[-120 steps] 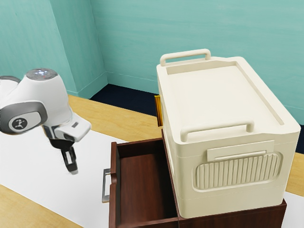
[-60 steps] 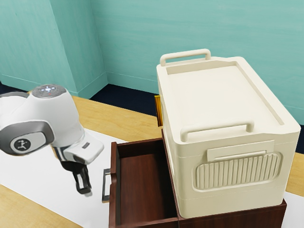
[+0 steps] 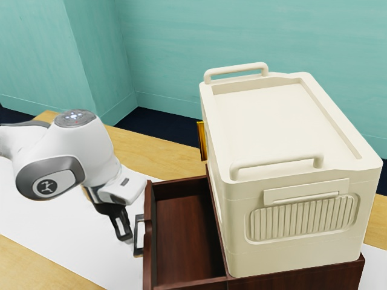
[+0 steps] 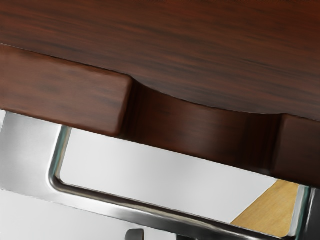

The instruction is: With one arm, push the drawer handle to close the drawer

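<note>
My black gripper (image 3: 126,237) points down beside the metal handle (image 3: 138,235) on the drawer's outer side, its tip at or against the handle; exact contact is hard to make out. The dark red-brown drawer (image 3: 184,232) stands pulled out of the cabinet (image 3: 302,279), its inside bare. From my wrist view, the handle (image 4: 125,209) crosses below the drawer front (image 4: 65,95), which has a curved notch in its upper edge.
A large cream box (image 3: 290,127) with two rail handles sits on top of the cabinet. A golden upright piece (image 3: 202,141) stands behind it. White sheet (image 3: 54,235) and wooden tabletop (image 3: 145,151) lie around the arm.
My gripper has moved toward the exterior view's right and down to the handle. The drawer and its handle have shifted slightly toward the cabinet.
</note>
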